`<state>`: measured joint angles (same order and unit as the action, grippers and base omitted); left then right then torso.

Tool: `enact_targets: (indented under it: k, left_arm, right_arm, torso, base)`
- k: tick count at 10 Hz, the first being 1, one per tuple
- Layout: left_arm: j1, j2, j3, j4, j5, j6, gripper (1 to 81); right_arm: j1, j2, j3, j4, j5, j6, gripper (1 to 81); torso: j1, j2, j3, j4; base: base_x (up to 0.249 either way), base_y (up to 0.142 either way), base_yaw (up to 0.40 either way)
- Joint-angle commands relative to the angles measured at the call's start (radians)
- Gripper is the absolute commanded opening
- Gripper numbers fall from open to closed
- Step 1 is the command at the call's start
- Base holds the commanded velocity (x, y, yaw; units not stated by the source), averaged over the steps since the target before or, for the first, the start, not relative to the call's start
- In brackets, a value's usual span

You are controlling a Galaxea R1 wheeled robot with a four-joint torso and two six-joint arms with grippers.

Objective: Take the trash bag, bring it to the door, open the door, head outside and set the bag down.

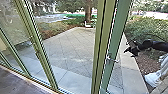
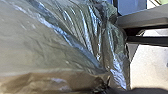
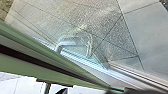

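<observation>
One shiny trash bag (image 2: 57, 50) is seen close up at the left wrist, but whether it is pinched by the left claw cannot be told. And the right claw (image 1: 129, 52) is held near the green-framed door (image 1: 117, 32), apart from the handle (image 1: 113, 60), spread or pressed together, impossible to call! A white shoe (image 1: 153, 79) is spotted.

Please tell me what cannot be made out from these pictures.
- Left wrist view: what the trash bag contains, hidden by its crinkled, cloudy film; its full outline, cut off by the picture's edges.
- Head view: most of the person wearing the white shoe, cut off by the right edge.
- Head view: the tree's crown above its trunk, cut off by the top edge.
- Head view: the strip of paving behind the green door frame.
</observation>
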<state>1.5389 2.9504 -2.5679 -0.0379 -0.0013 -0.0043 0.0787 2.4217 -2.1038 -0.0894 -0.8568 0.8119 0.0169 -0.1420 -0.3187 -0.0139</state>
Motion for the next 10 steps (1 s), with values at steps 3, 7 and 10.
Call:
enact_targets:
  k: [3,7,10]
  left_arm:
    - [-0.01,0.003,0.006,-0.002,0.072,0.003,1.0]
    - [-0.01,0.006,0.006,0.001,0.072,0.003,1.0]
    - [-0.01,0.007,0.006,-0.002,0.072,0.003,1.0]
  right_arm:
    - [0.253,-0.053,0.025,-0.265,0.028,-0.069,81.1]
    - [0.19,-0.117,0.108,-0.51,0.021,-0.071,81.1]
    - [0.173,-0.143,0.104,-0.521,0.021,-0.074,81.1]
  torso:
    - [0.0,0.0,0.0,0.0]
    - [0.0,0.0,0.0,0.0]
    - [0.001,0.0,0.099,0.0]
  base:
    - [0.0,0.0,0.0]
    - [0.0,0.0,0.0]
    - [0.0,0.0,0.0]
